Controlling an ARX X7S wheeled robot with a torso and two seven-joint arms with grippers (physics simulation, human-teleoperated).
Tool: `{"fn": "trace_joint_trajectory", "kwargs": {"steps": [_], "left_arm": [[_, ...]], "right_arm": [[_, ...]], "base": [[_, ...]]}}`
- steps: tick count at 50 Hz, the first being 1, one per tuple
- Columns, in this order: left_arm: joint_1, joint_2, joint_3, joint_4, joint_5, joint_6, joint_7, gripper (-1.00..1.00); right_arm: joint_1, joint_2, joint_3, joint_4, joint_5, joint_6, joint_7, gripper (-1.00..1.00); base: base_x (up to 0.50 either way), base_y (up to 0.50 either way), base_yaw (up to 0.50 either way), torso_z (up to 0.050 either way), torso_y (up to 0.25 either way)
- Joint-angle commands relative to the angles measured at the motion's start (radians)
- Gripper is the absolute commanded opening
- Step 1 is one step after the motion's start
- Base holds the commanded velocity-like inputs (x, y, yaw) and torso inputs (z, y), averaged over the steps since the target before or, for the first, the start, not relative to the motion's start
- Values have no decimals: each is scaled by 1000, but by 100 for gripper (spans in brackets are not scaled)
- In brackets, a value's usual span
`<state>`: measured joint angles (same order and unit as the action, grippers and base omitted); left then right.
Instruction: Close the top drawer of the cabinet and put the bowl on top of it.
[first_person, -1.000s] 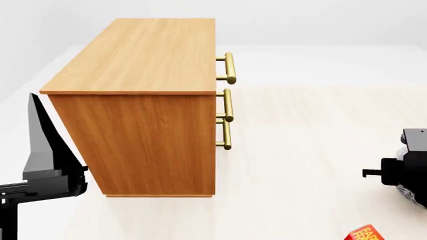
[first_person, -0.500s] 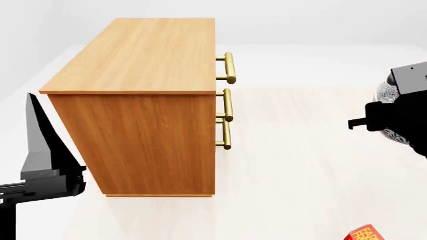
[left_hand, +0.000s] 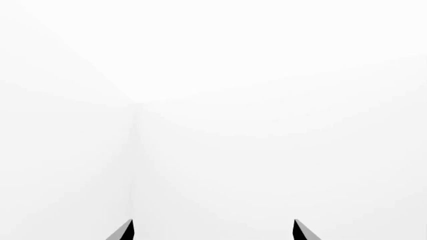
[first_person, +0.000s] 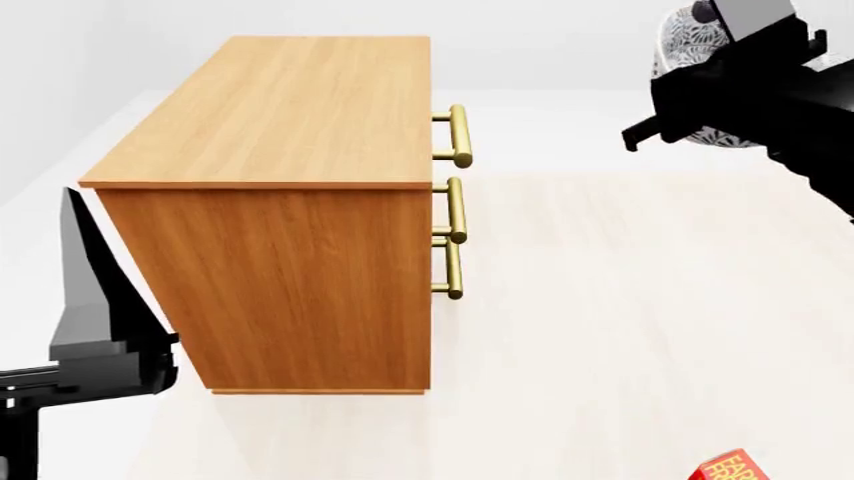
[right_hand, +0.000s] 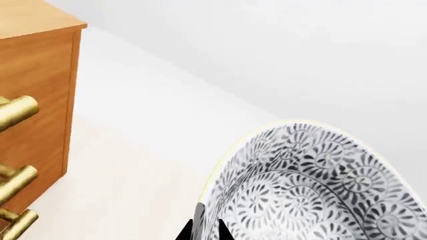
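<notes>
Wooden cabinet (first_person: 287, 120) looks shut; my right gripper (right_hand: 203, 231) pinches the bowl (right_hand: 313, 185), next carry above cabinet.

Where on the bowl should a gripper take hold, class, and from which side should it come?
At the rim. The bowl is round, deep and thin-walled, so one finger goes inside and one outside, approaching edge-on. The right gripper appears pinched on the rim this way, carrying it beside the cabinet.

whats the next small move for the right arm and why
Probably carry the bowl left until it is over the cabinet top. The right gripper holds it by the rim, raised off to the handle side, and all three drawers look shut.
</notes>
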<state>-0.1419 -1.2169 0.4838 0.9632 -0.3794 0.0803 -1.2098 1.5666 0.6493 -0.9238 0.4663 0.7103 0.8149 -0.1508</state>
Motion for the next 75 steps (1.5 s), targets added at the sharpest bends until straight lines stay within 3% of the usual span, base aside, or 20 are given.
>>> {"fn": "trace_joint_trajectory", "kwargs": {"steps": [1,12,18,37,50,58,66,75], "left_arm": [[1,8,2,-6,6,3,8,100],[-1,10,0,-2,4,-1,11,100],[2,7,-3,2,1,-1,9,100],[5,7,-8,5,1,-3,9,100],[9,7,-10,4,2,-1,11,100],[17,5,-13,-5,3,11,10,100],[17,5,-16,-5,1,11,10,100],[14,15,-14,-10,3,7,18,100]], "right_arm": [[96,-84,-27,-6,-38,7,-56,-100],[103,-157,-22,-8,-20,-9,-72,-100],[77,-119,-11,-95,3,20,-39,-100],[77,-123,-14,-95,-1,12,-47,-100],[165,-354,-82,318,-100,-218,-275,-100],[220,-588,-96,818,-159,-502,-477,-100],[198,-648,8,842,-245,-515,-536,-100],[212,-649,-278,803,114,-567,-526,-100]], "base": [[0,0,0,0,0],[0,0,0,0,0],[0,0,0,0,0],[0,0,0,0,1],[0,0,0,0,1],[0,0,0,0,0],[0,0,0,0,1],[0,0,0,0,0]]}}
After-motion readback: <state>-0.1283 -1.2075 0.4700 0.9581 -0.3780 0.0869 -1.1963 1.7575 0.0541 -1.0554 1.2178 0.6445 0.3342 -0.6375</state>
